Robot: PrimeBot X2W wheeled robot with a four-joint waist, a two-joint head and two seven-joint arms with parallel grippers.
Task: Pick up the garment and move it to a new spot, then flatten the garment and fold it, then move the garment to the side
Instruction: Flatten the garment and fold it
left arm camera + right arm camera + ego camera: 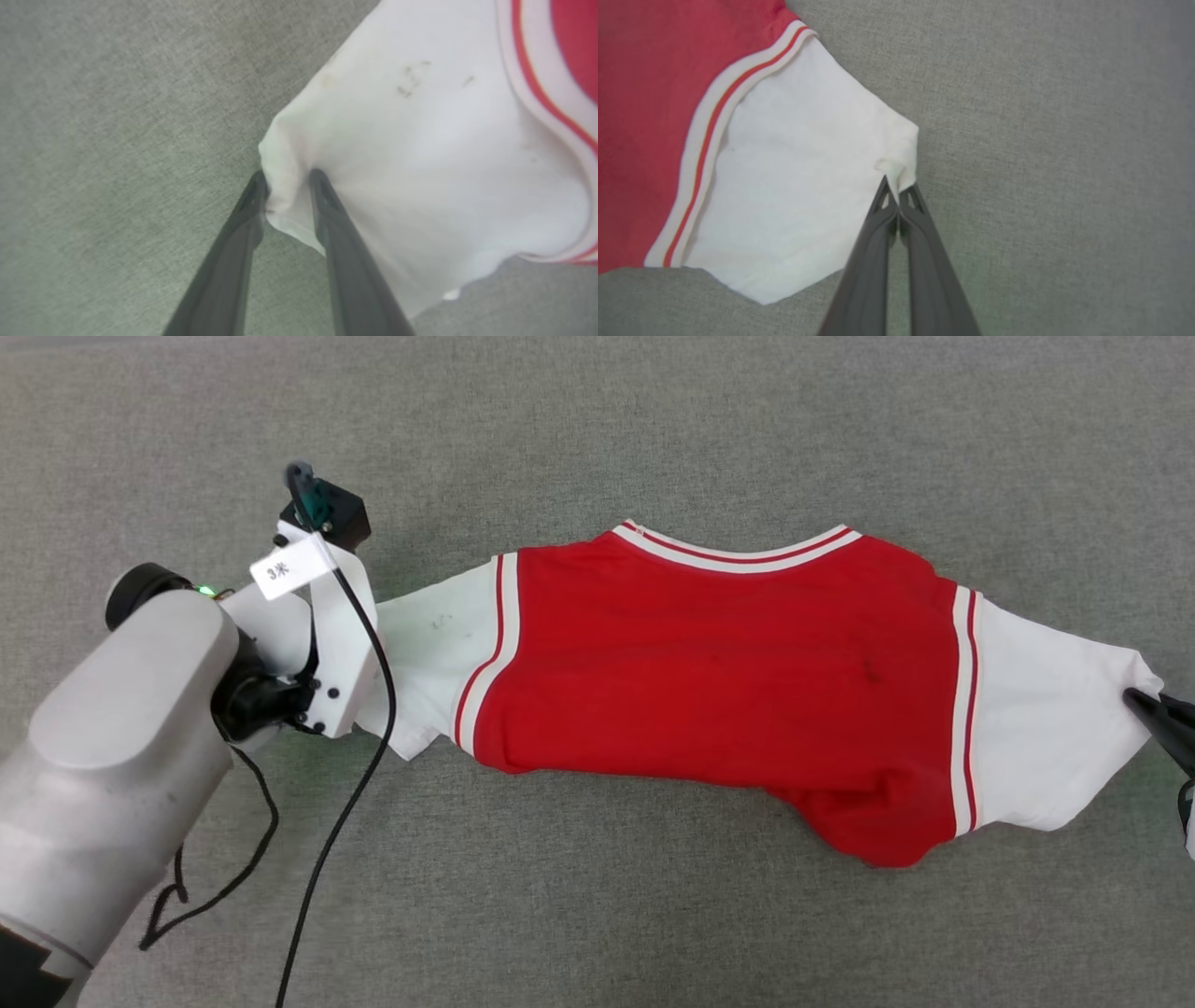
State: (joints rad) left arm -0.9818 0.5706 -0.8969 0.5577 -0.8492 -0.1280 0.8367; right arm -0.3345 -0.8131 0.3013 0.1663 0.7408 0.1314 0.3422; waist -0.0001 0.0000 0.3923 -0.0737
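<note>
Presently, garment: red jersey [719, 672] lies spread across the grey worktop [597, 420], neck trim away from the robot, one white sleeve drawn out to each side. The body rests on the surface, stretched between the two arms.
Left end effector [288, 182]: at the outer edge of the left sleeve [420, 154]. The jaws stand partly apart with a bunched fold of white cloth filling the gap and both fingers touching it — a thick pinch; how firm, or whether the jaws are still closing, cannot be told.
Right end effector [899, 186]: jaws together, tips nipping a small corner of the right sleeve [794, 186] at its hem.
Lower hem [859, 831]: uneven; the part nearer the right sleeve sags toward the robot and looks rolled under.
Risk, slip: judged likeliest at the right — so little cloth sits between the tips that the jersey's weight on a lift, or an outward pull, could draw it free and drop that side.
Risk, uneven hold: the left pinch may take both sleeve layers or only one; a one-layer hold would let the sleeve open and twist.
Risk, creasing: if carried or flattened as it lies, the rolled hem would probably be pressed in rather than smoothed.
Risk, snag: black cable [359, 747] hanging from the left wrist passes just beside the left sleeve and could drag on it.
</note>
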